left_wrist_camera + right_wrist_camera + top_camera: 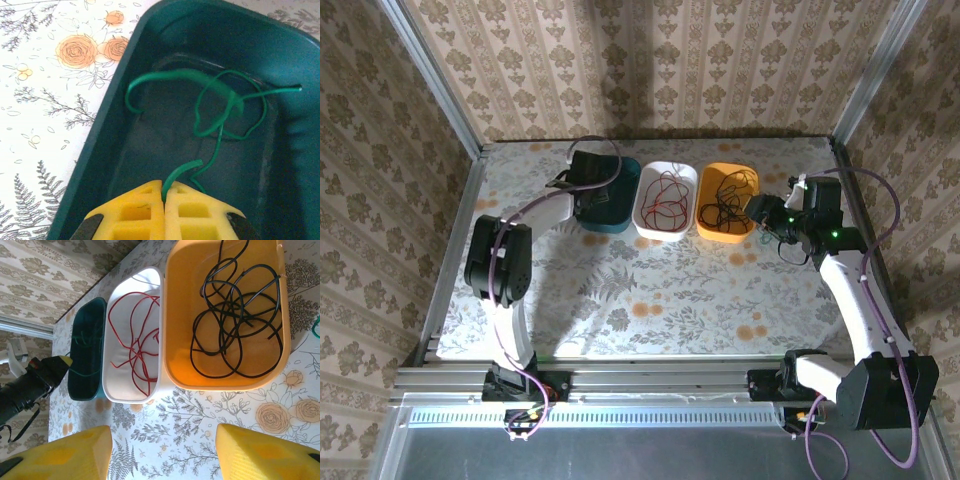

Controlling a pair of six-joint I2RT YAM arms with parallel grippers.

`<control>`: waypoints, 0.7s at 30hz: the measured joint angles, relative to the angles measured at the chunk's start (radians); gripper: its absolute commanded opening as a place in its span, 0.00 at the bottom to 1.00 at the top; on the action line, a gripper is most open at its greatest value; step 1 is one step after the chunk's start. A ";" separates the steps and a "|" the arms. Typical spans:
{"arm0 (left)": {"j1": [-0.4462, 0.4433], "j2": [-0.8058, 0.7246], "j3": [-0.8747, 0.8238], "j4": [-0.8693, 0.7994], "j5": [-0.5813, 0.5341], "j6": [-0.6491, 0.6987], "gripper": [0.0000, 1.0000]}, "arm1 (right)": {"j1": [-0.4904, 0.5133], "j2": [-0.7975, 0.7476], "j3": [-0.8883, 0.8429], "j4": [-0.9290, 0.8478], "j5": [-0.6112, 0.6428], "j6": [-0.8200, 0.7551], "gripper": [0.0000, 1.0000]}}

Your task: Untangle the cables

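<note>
My left gripper (164,192) is shut on one end of the green cable (184,168). The rest of that cable lies in loose loops on the floor of the teal bin (115,100). From above, the left gripper (588,180) hangs over the teal bin (620,215). The red cable (141,356) is coiled in the white bin (117,385). The black cable (227,307) lies in the orange bin (175,315). My right gripper (162,450) stands open above bare tablecloth, just short of the orange bin, with nothing between its fingers.
The three bins stand side by side at the back of the floral table (650,300), teal on the left, white (642,215) in the middle, orange (705,225) on the right. A short green strand (316,327) shows on the table beside the orange bin. Wallpapered walls enclose the table.
</note>
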 measured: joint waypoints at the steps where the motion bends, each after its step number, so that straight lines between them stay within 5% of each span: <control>1: -0.003 0.009 0.006 -0.006 -0.002 0.000 0.00 | 0.000 0.000 0.002 -0.002 0.001 -0.001 0.58; 3: -0.009 0.021 0.015 -0.019 -0.003 0.006 0.07 | 0.000 0.000 0.006 -0.007 0.005 -0.005 0.58; 8: -0.024 0.028 0.017 -0.025 -0.011 0.025 0.63 | 0.000 0.000 0.008 -0.011 0.017 -0.012 0.58; 11: -0.031 0.026 0.017 -0.008 0.000 0.039 0.74 | 0.000 0.003 0.008 -0.012 0.019 -0.019 0.58; 21: -0.063 -0.150 0.014 0.052 -0.013 0.140 0.77 | -0.009 0.041 0.009 -0.075 0.109 -0.018 0.59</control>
